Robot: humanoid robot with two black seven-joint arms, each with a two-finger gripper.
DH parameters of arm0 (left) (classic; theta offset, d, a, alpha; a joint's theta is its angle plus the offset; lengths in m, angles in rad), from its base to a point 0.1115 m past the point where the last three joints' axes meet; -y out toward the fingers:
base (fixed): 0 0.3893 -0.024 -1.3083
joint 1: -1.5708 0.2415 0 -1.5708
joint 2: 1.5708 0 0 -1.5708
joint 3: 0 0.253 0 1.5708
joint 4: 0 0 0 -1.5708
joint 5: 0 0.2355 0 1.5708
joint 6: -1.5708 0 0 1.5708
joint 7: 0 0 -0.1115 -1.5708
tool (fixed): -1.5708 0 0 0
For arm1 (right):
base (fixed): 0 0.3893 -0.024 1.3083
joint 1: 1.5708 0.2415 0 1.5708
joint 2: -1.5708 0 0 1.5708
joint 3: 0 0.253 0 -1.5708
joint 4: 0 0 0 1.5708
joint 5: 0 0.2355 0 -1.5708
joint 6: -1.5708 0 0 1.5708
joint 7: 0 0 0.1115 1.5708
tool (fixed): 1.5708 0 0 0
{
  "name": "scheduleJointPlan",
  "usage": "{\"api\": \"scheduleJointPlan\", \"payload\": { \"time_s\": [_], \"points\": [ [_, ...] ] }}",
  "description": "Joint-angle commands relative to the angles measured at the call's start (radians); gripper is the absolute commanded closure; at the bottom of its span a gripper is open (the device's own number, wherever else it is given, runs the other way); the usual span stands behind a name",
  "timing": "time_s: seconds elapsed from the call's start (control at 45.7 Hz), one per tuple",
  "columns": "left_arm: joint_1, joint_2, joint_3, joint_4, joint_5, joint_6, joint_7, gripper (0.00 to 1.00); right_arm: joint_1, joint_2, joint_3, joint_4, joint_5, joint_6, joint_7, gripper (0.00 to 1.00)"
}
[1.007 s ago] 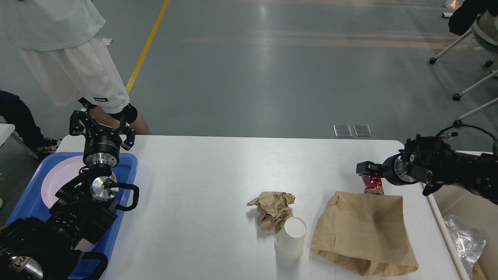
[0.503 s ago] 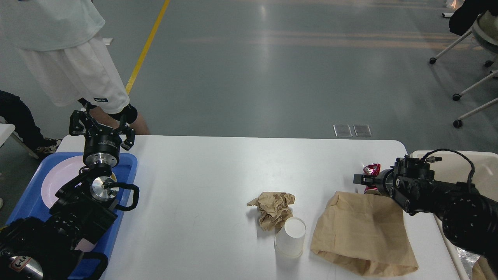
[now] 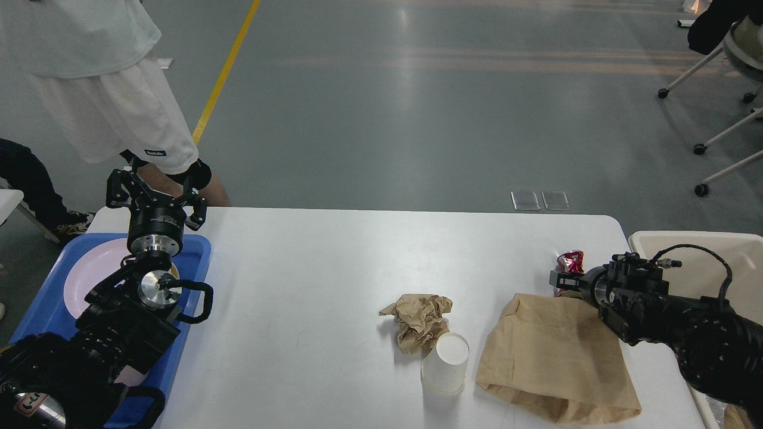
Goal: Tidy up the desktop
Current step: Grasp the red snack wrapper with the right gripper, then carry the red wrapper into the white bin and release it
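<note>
Stretching wide under both arms, the desktop [image 3: 334,262] carried crumpled paper [image 3: 418,319], a white cup [image 3: 445,362] and a brown bag [image 3: 557,351]. At its right side the right gripper [image 3: 563,279] clenched a red drink can; the left gripper [image 3: 154,189] hung released, far left, over a blue tray [image 3: 197,253].

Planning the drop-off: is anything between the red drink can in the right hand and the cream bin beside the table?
Nothing visible blocks it. The crumpled red drink can at the right hand sits near the white desktop's right edge, with the cream plastic bin just beyond.

no text or label here can be read.
</note>
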Motion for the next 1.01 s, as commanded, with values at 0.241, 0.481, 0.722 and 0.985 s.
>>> {"api": "scheduleJointPlan", "payload": {
  "time_s": [0.241,0.481,0.722,0.985],
  "points": [
    [0.001,0.000,-0.001,0.000,0.000,0.000,0.000,0.04,0.001,-0.001,0.004,0.003,0.003,0.001,0.000,0.84],
    [-0.001,0.000,-0.001,0.000,0.000,0.000,0.000,0.04,0.130,-0.013,0.015,0.035,0.009,0.085,0.001,0.92],
    [0.001,0.000,-0.001,0.000,0.000,0.000,0.000,0.04,0.532,-0.269,0.052,0.323,0.010,0.438,0.012,0.99],
    [0.001,0.000,-0.001,0.000,0.000,0.000,0.000,0.04,0.879,-0.456,0.052,0.632,0.006,0.534,0.012,0.99]
  ]
}}
